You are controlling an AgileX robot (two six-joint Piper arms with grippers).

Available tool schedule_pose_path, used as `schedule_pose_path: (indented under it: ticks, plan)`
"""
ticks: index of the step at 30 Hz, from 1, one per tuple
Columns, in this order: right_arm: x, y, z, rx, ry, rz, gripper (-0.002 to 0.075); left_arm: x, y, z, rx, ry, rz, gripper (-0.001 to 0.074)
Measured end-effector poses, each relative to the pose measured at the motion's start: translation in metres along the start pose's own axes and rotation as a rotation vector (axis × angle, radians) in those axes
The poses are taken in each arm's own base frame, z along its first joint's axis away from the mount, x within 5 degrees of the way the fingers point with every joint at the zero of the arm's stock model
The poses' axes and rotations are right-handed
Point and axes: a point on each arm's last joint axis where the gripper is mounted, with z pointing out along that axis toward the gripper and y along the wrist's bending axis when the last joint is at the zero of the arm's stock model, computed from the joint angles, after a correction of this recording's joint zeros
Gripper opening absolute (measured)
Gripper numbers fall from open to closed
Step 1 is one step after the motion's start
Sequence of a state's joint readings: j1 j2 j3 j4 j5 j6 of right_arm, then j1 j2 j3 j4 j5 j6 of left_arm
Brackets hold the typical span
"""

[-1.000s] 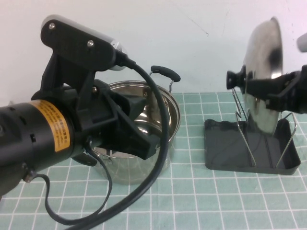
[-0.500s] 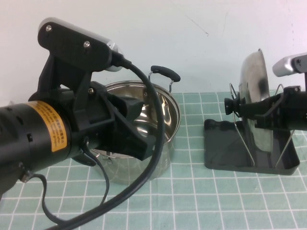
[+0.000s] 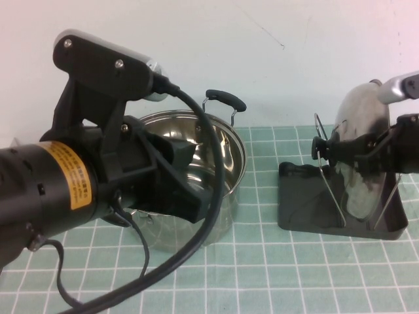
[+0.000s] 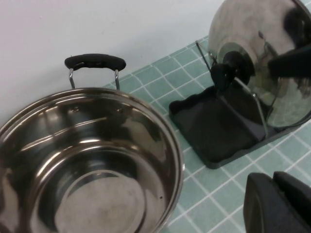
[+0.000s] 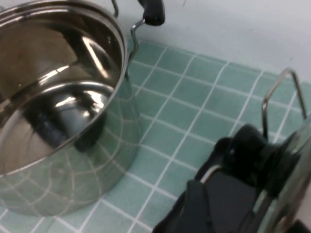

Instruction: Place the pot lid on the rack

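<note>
The shiny steel pot lid (image 3: 361, 173) stands on edge between the wire loops of the dark grey rack (image 3: 308, 209), its black knob (image 3: 321, 147) facing left. My right gripper (image 3: 357, 147) reaches in from the right and has opened on the lid across its face. The lid (image 4: 252, 29) and rack (image 4: 209, 131) also show in the left wrist view. In the right wrist view the knob (image 5: 248, 145) and lid rim (image 5: 294, 179) are close to the camera. My left gripper (image 3: 195, 195) hovers shut and empty in front of the pot.
The deep steel pot (image 3: 219, 163) with black handles stands open left of the rack, about a hand's width away; it also shows in the left wrist view (image 4: 97, 160) and the right wrist view (image 5: 58, 97). Green tiled mat covers the table; a white wall is behind.
My right gripper has lowered the lid from above the rack down between the wire loops. The left arm has barely moved.
</note>
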State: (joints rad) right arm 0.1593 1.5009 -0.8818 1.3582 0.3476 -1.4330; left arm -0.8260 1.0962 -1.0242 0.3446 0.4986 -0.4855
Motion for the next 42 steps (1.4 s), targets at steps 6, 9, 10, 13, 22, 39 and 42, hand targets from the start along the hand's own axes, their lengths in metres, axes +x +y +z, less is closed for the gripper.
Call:
schedule_pose_path:
  ticks: [6,9,10,13,22,39,42]
  plan:
    - [-0.024,0.008,-0.037,0.082,-0.128,-0.084,0.0536,0.006,0.011,-0.001,-0.117,0.070,0.157,0.0001]
    - [-0.037,0.017,-0.065,0.108,-0.218,-0.158,0.0523,0.013,0.023,-0.004,-0.242,0.174,0.215,0.0001]
    - [-0.041,0.023,-0.075,0.101,-0.248,-0.183,0.0501,0.016,0.027,-0.006,-0.282,0.208,0.225,0.0001]
    - [-0.047,0.039,-0.099,0.037,-0.310,-0.246,0.0356,0.023,0.040,-0.012,-0.428,0.314,0.229,0.0001]
    - [-0.028,0.079,-0.120,-0.331,-0.163,-0.335,0.0017,0.023,0.056,-0.065,-0.537,0.252,0.031,0.0001]
    - [0.026,0.052,-0.180,0.171,0.385,-0.431,0.0004,0.050,0.062,-0.185,-0.168,-0.190,-0.308,-0.0001]
    - [0.037,0.058,-0.193,0.209,0.298,-0.449,0.0004,0.062,0.060,-0.183,-0.105,-0.259,-0.291,-0.0001]
